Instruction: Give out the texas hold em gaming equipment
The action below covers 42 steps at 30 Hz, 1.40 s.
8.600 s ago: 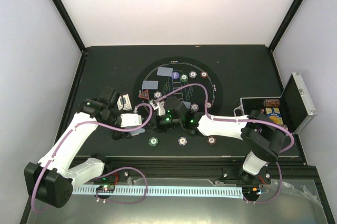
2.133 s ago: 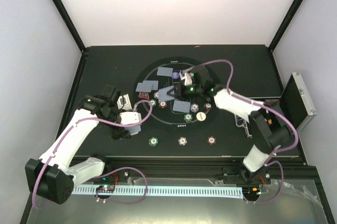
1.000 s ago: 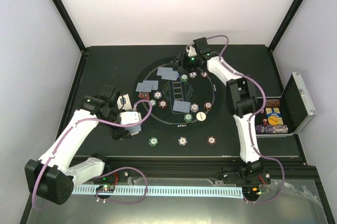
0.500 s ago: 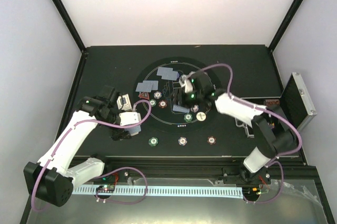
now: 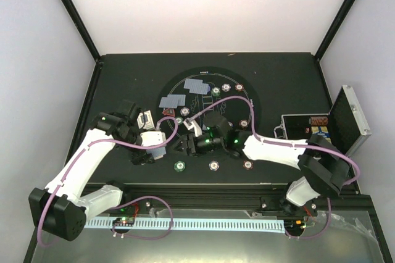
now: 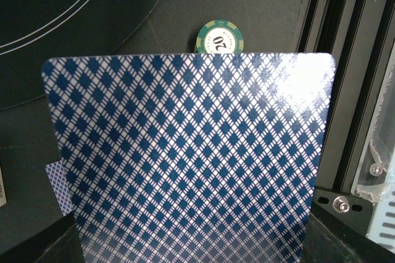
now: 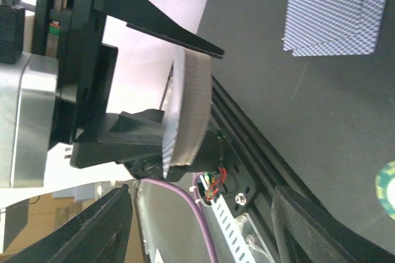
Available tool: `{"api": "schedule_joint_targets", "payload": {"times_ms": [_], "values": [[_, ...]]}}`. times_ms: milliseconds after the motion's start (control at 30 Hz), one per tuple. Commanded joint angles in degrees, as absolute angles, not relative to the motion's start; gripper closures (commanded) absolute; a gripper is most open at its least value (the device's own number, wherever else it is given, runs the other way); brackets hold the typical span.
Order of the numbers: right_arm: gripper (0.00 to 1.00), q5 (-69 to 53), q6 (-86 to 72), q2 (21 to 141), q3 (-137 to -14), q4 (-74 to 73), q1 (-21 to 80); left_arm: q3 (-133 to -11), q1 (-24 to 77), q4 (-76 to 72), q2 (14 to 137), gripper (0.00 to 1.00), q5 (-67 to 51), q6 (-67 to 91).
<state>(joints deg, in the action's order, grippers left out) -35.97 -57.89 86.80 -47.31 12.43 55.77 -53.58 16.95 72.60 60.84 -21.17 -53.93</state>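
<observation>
Big to small. The round black mat (image 5: 250,105) carries the dealt gear: blue-backed cards (image 5: 196,84) lie face down at its far left, and chips (image 5: 227,87) are dotted round the ring, with a few more along the near table edge. The silver-edged case (image 5: 349,121) stands open, well off to the right.

Your left gripper (image 5: 152,146) is clamped on the deck (image 6: 185,158), held just off the mat's near-left edge.

Your right gripper (image 5: 185,146) has its fingers spread with nothing between them. The deck sits just to its left, edge-on, its thin side lined up with the finger gap. My call: you pinch across the thickness.

The only readable writing is "20" on the green chip (image 6: 220,36), which lies just beyond the deck.
</observation>
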Motion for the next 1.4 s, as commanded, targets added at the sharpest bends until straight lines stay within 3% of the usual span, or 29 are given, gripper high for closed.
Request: {"api": "schedule_joint_targets", "payload": {"times_ms": [0,700,1367], "values": [[0.36,-34.53,-60.79,89.29,-50.08,17.56,57.66,-55.81,16.79,73.02,60.64,0.98,-23.46,-53.97],[0.37,-36.46,-64.07,102.03,-58.61,21.90,59.98,-55.72,16.79,73.30,60.52,0.98,-23.38,-54.20],[0.51,-34.53,-66.36,103.12,-51.84,25.47,56.89,-55.60,16.79,73.70,59.66,0.98,-22.70,-54.46]]}}
